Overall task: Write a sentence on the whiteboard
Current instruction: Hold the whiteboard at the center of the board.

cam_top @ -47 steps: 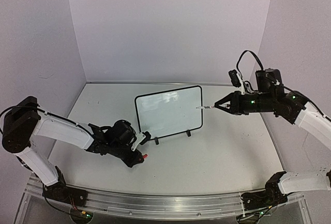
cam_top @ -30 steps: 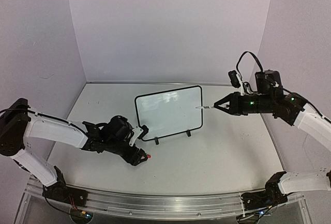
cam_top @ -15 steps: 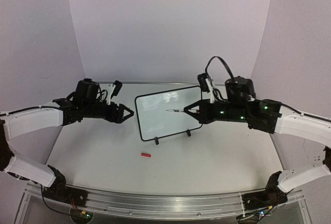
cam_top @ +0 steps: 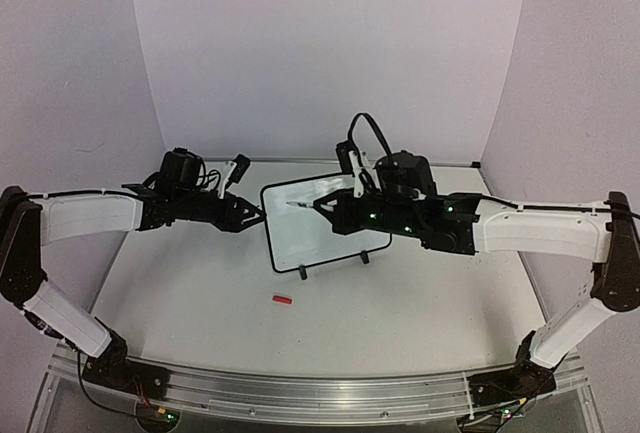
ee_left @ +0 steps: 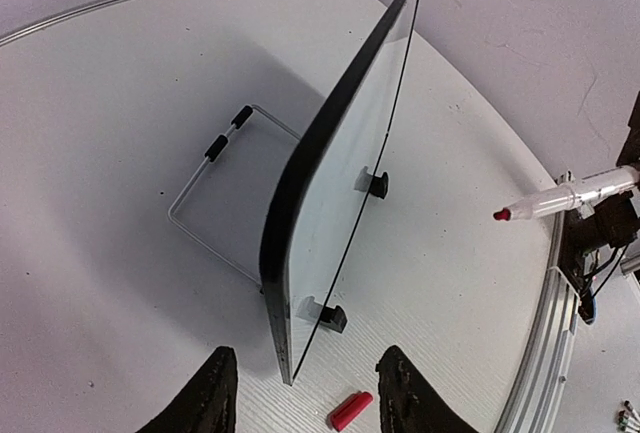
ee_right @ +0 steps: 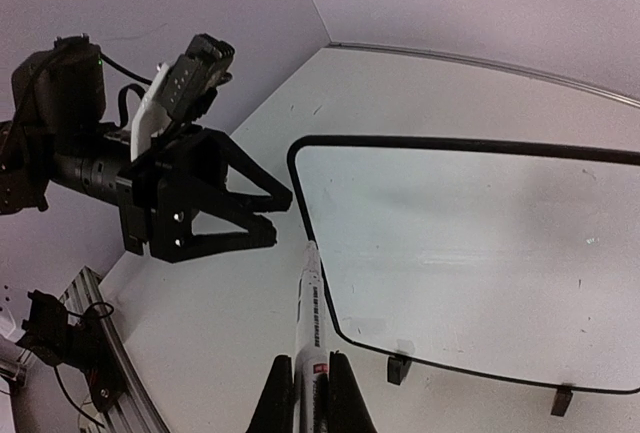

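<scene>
Whiteboard is standing upright on its two black clip feet at the centre of the overhead frame. It is resting on the white table, and its black-framed face is showing plain white in the right wrist view. You are holding the left gripper just beside the board's left edge, left of centre in the overhead frame, with its jaws standing apart and grasping nothing. In the left wrist view its two dark fingers are rising from the bottom of the frame on either side of the board's near lower corner, without touching it. The right gripper is reaching in from the right of the overhead frame across the board's upper half, and it is clenching a marker. The marker's red tip is pointing toward the board's upper left area, and in the left wrist view it is hanging apart from the face. A red cap is lying on the table in front of the board, below and left of centre in the overhead frame. A bent wire stand with two black sleeves is lying behind the board, at centre left of the left wrist view.
</scene>
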`<action>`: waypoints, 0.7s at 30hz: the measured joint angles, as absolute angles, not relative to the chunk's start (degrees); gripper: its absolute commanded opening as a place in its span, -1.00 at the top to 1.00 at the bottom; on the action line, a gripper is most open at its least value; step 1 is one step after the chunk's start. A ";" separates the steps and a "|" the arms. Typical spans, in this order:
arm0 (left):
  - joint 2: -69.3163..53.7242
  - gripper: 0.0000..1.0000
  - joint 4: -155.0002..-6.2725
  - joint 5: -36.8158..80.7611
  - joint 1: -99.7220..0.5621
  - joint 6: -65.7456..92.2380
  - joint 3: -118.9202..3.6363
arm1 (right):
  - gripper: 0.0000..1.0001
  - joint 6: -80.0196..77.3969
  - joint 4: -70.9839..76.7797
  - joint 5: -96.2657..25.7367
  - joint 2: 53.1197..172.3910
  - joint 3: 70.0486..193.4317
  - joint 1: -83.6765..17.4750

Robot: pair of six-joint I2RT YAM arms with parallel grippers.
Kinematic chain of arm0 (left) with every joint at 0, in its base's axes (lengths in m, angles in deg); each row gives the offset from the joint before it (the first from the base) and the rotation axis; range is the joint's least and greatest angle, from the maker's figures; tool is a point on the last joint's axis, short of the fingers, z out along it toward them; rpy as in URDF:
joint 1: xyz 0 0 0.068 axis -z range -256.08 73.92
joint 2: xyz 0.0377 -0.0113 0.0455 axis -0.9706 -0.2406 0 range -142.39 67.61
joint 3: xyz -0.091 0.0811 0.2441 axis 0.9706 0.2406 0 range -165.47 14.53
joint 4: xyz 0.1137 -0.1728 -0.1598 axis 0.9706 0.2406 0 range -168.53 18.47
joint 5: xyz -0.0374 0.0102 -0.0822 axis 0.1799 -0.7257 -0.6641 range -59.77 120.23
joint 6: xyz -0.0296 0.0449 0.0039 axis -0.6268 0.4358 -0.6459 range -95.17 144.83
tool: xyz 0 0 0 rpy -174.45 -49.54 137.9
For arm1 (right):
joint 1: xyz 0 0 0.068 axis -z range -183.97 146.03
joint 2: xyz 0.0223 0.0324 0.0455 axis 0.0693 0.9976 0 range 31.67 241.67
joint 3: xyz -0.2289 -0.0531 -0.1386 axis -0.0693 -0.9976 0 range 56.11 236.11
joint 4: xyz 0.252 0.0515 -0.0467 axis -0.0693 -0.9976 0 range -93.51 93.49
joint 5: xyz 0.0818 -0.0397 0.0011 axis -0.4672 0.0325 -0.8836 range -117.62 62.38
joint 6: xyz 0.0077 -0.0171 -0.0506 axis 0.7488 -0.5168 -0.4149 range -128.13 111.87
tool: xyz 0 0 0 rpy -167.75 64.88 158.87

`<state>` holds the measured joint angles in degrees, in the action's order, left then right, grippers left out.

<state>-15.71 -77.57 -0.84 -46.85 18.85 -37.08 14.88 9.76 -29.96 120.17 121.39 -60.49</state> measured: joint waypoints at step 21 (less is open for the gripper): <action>-20.23 0.69 -78.61 -0.70 -46.85 22.60 -38.73 | 1.00 14.42 12.93 -30.50 130.10 129.51 -60.48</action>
